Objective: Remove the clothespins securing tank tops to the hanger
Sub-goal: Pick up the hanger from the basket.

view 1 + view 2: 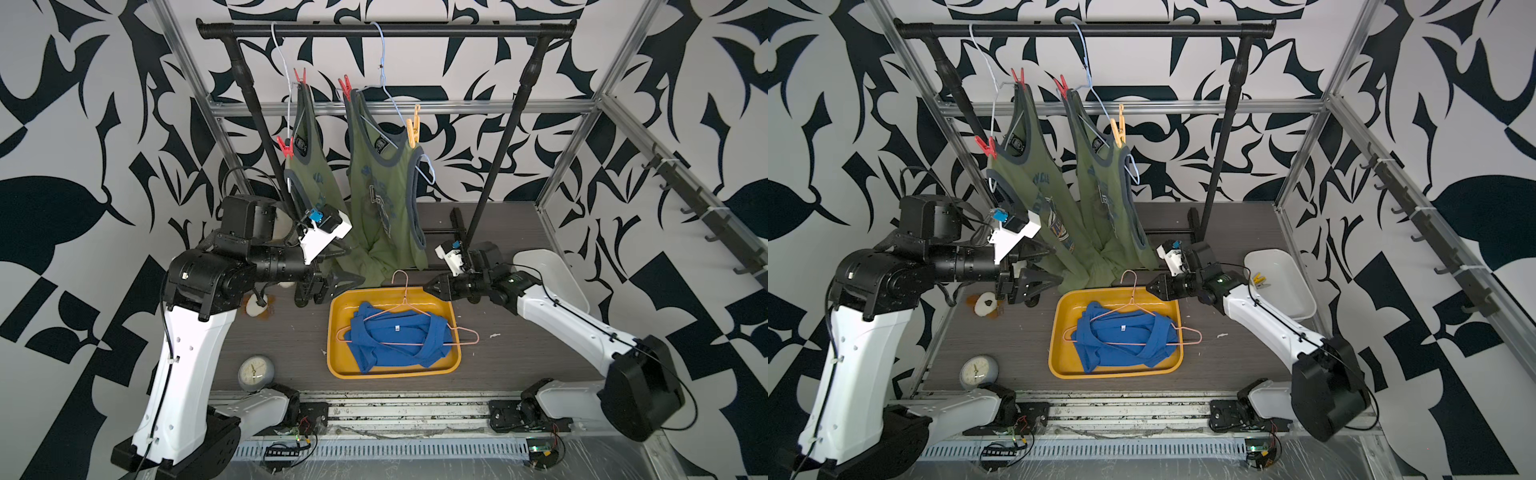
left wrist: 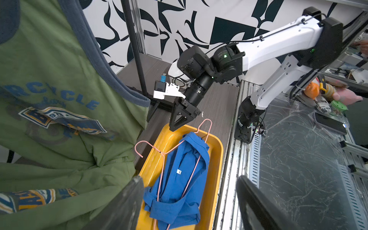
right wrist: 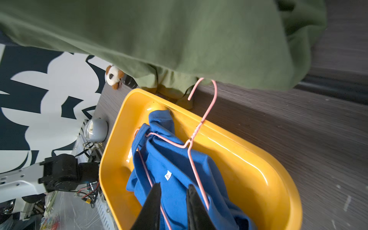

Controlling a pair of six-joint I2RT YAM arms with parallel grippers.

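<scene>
Two olive tank tops [image 1: 309, 174] [image 1: 382, 187] hang on wire hangers from the black rail [image 1: 386, 30]. Red clothespins [image 1: 300, 77] [image 1: 285, 147] clip the left top. A red clothespin [image 1: 344, 86] and a yellow clothespin [image 1: 413, 124] clip the right one. A blue tank top [image 1: 395, 336] lies on a pink hanger [image 1: 405, 291] in the yellow tray [image 1: 332, 332]. My left gripper [image 1: 355, 266] [image 2: 190, 191] stands wide open and empty by the left top's hem. My right gripper [image 1: 426, 287] [image 3: 173, 187] hovers over the tray's far right corner, jaws slightly apart, holding nothing.
A white bin [image 1: 1291, 291] at the right holds a yellow clothespin [image 1: 1260, 280]. A grey clock [image 1: 255, 371] sits at the front left and a plush toy [image 1: 255, 307] lies under my left arm. The rack's slanted posts [image 1: 498, 158] and base stand behind the tray.
</scene>
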